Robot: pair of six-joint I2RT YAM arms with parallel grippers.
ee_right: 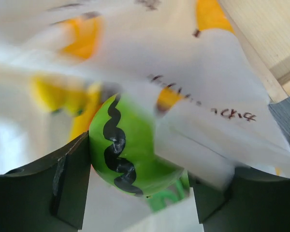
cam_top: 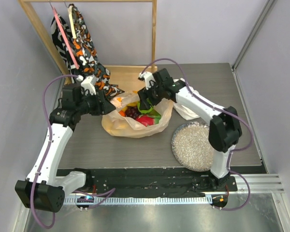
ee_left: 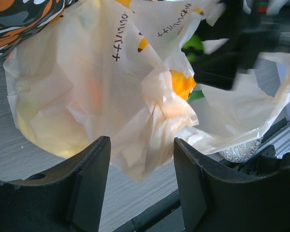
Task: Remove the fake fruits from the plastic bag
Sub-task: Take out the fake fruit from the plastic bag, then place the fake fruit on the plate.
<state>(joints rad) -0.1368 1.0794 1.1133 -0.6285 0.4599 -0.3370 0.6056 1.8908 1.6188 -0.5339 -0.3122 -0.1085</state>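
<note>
The plastic bag point(cam_top: 135, 126) lies open at the table's middle, holding dark grapes point(cam_top: 132, 112), a red fruit point(cam_top: 145, 121) and green and orange pieces. My left gripper point(cam_top: 108, 105) is at the bag's left edge. In the left wrist view it point(ee_left: 141, 159) is open, with a hanging fold of the bag point(ee_left: 87, 87) between its jaws and an orange fruit point(ee_left: 181, 83) behind the film. My right gripper point(cam_top: 144, 104) reaches into the bag's mouth. In the right wrist view it point(ee_right: 140, 179) is shut on a green fruit point(ee_right: 135, 150) with a black wavy stripe, with bag film point(ee_right: 208, 96) against its right finger.
A round plate of silvery granules point(cam_top: 193, 145) sits at the front right. A white cloth point(cam_top: 186, 110) lies right of the bag. Patterned orange-black-white fabric point(cam_top: 82, 43) hangs from a wooden rack point(cam_top: 153, 34) at the back left, touching the bag's rear.
</note>
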